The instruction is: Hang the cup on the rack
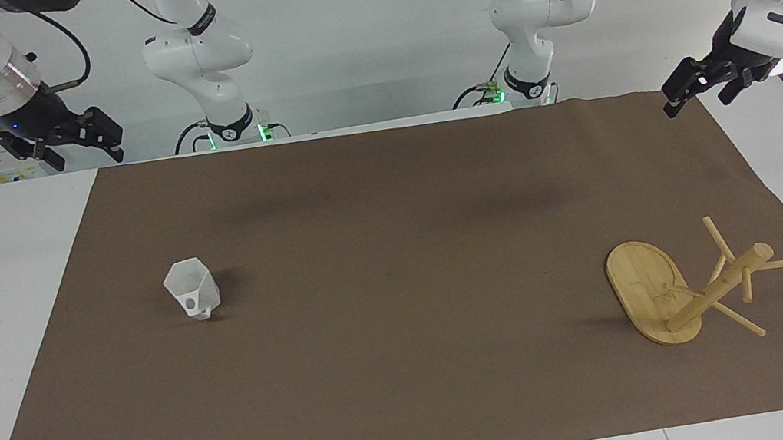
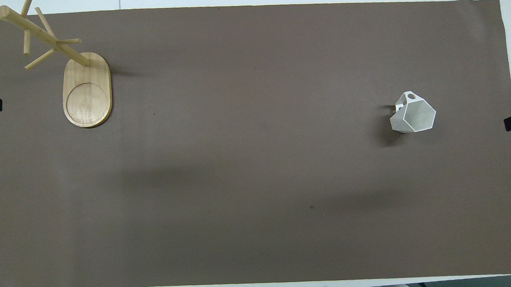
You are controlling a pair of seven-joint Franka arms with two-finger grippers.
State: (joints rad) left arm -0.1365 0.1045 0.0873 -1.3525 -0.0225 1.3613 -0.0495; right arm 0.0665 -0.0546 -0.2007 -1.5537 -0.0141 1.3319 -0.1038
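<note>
Facing view shows that I have nothing done yet; the cup [image 1: 191, 289] stands alone on the brown mat [image 1: 388, 197] toward my right arm's end of the table, and the rack [image 1: 689, 288] stands toward my left arm's end, the two well apart with bare mat between them; no peg carries anything; my right gripper [image 1: 65, 140] hangs up in the air by the middle of the mat's edge at its own end, and my left gripper [image 1: 701, 84] hangs likewise by the edge at its end; both have their fingers spread with nothing between them; neither is near a task thing, so I judge that the whole job is left: reach the cup, grip it, carry it across, and slip the handle's hole over a peg; the cup is small, white and faceted, its rim a hexagon, its sides narrowing to the foot; it seems to sit mouth up, and its little handle, pierced by a round hole, sticks out on the side away from me; the rack is pale bamboo, with a flat oval base, a thick round post set at the base's end farther from me, and thin pegs angling out from the post; I judge the cup light and easy to tip.
</note>
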